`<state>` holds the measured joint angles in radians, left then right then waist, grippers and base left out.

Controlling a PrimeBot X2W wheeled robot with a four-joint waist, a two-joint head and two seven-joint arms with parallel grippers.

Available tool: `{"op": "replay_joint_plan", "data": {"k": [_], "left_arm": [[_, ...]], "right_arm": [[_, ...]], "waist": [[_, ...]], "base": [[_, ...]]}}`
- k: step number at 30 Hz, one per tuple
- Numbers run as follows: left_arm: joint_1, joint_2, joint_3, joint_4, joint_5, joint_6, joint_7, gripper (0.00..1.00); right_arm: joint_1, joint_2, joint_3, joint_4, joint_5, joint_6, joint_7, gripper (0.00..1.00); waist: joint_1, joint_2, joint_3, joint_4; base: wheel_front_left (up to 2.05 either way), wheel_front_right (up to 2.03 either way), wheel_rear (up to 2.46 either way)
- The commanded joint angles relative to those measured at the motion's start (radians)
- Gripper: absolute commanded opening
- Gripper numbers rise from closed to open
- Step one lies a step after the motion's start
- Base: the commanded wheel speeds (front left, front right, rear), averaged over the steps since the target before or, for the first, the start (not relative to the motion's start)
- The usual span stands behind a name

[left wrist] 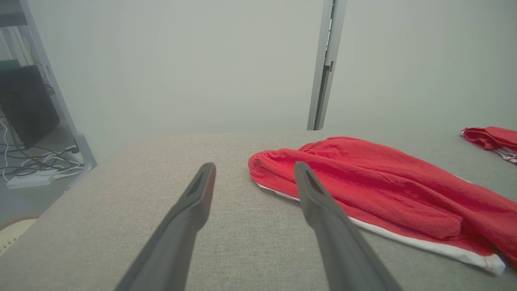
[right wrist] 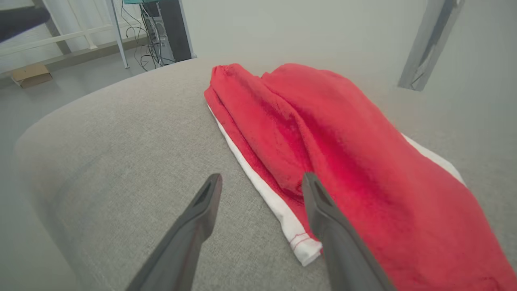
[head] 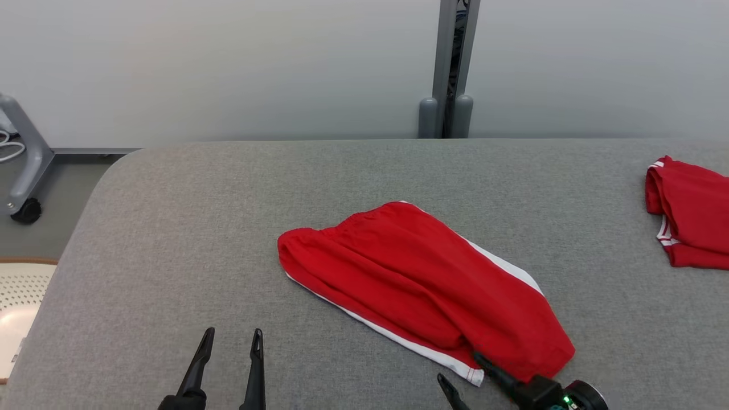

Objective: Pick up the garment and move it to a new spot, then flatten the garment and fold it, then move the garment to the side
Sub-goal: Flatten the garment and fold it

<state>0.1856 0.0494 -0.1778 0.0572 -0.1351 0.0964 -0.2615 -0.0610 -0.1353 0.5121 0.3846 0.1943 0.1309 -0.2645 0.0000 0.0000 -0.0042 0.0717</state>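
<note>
Red garment (head: 421, 285) on table (head: 171, 228), end effectors apart

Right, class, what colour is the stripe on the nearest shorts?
White stripe, best in the right wrist view.

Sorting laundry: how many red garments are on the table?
2. One garment lies mid-table by the right end effector; a second garment sits far right, cropped by the frame.
</note>
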Motion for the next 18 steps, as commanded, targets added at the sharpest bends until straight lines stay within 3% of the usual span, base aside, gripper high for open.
{"op": "replay_joint_plan", "data": {"k": [1, 7, 18], "left_arm": [[-0.019, 0.003, 0.002, 0.002, -0.003, -0.005, -0.004, 1.0], [-0.034, 0.003, -0.008, 0.013, -0.005, -0.006, -0.004, 1.0], [-0.059, 0.003, -0.022, 0.021, -0.015, -0.012, -0.004, 1.0]], "right_arm": [[-0.012, -0.006, 0.01, 0.02, 0.005, 0.0, 0.0, 1.0], [-0.134, 0.002, 0.057, 0.242, 0.032, 0.0, 0.0, 1.0], [-0.246, -0.009, 0.095, 0.511, -0.004, 0.0, 0.004, 1.0]], "waist": [[0.0, 0.0, 0.004, 0.011], [0.0, 0.0, 0.022, 0.054], [0.0, 0.0, 0.061, 0.12]], "base": [[0.0, 0.0, 0.0], [0.0, 0.0, 0.0], [0.0, 0.0, 0.0]]}}
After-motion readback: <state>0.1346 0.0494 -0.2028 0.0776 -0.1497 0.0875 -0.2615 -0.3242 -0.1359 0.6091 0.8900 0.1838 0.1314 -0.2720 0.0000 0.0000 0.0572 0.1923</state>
